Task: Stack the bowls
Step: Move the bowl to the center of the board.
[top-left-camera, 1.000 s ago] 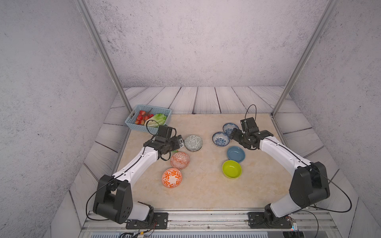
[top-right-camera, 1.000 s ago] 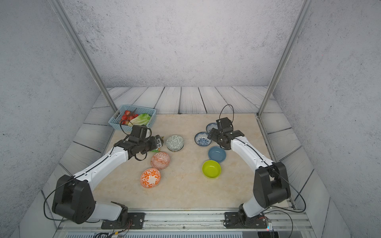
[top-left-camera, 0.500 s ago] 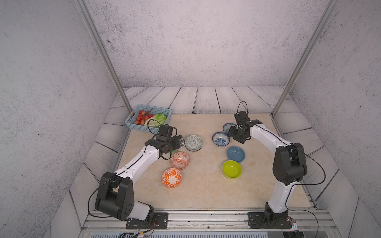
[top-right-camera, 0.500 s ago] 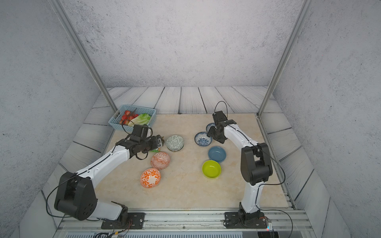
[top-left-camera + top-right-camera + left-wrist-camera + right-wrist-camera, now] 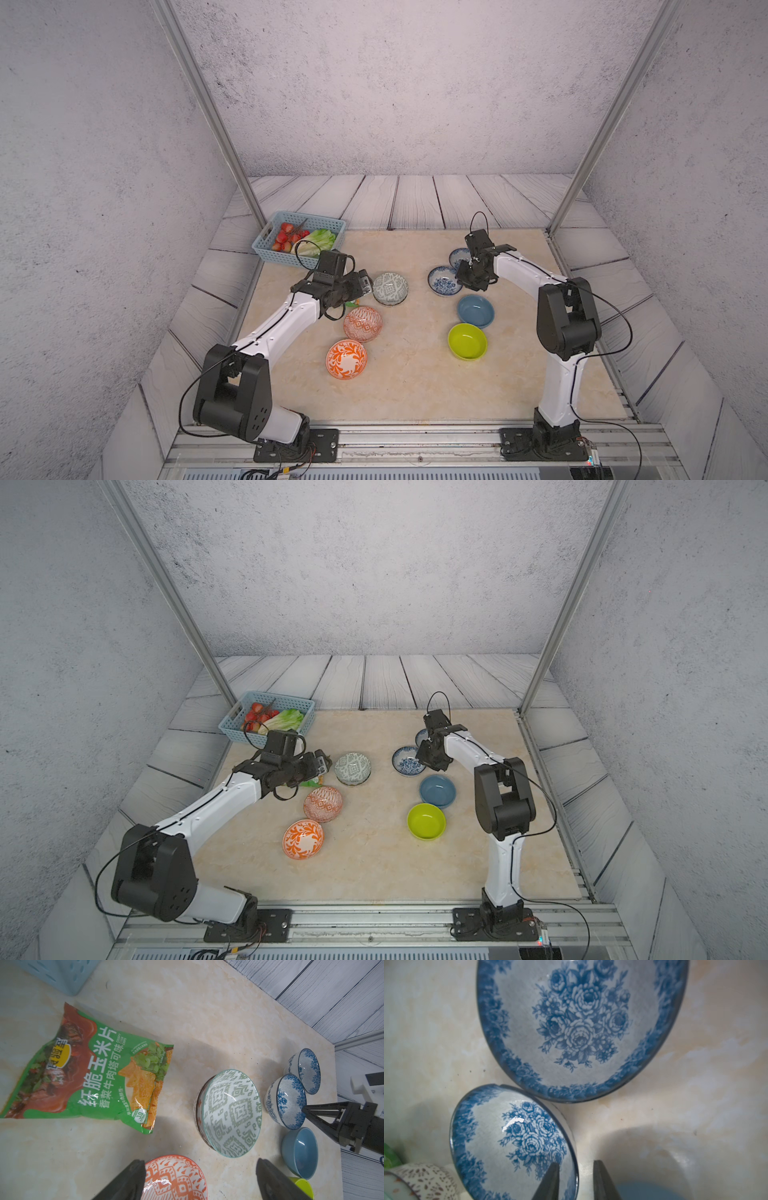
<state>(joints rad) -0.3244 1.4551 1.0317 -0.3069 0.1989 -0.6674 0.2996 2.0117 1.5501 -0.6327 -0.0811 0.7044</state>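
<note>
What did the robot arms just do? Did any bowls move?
The right gripper edged a little to the robot's left, and its jaws narrowed around the rim of a blue floral bowl; whether they pinch it yet is unclear. That arm's elbow swung up. The left gripper stayed open and still, and no bowl moved.

a chip bag (image 5: 89,1078) lies near the produce-filled blue basket (image 5: 270,254).
</note>
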